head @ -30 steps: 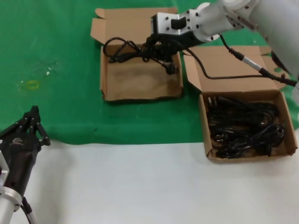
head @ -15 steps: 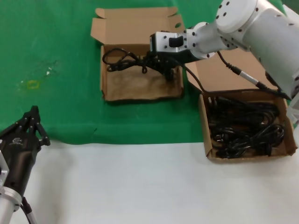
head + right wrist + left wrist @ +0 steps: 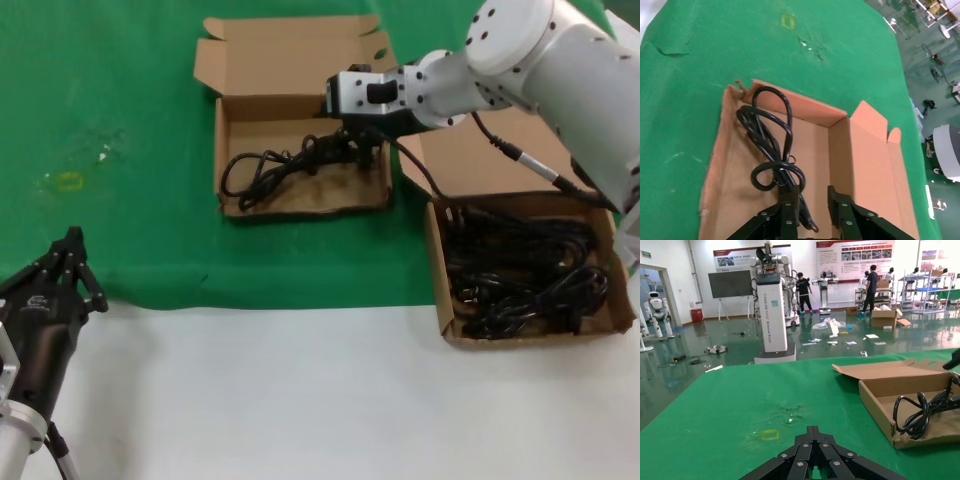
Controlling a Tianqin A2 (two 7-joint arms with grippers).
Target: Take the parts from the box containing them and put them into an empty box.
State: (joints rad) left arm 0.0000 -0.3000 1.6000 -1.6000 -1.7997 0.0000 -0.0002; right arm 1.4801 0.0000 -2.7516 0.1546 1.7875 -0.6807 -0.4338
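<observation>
While the right claw [image 3: 352, 145] hangs low over the smaller box [image 3: 302, 203], its fingers stand spread, one touching a cord bundle [image 3: 285, 168] lying on that box's floor. More cords [image 3: 525, 270] fill the larger box [image 3: 532, 332] just beside it. Left claw [image 3: 68, 262], pressed together, rests over the tabletop's [image 3: 300, 400] near corner.

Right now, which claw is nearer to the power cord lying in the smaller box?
Right. The right claw is over the smaller box, at one end of the power cord. The left claw waits far off, near the green mat's front edge.
</observation>
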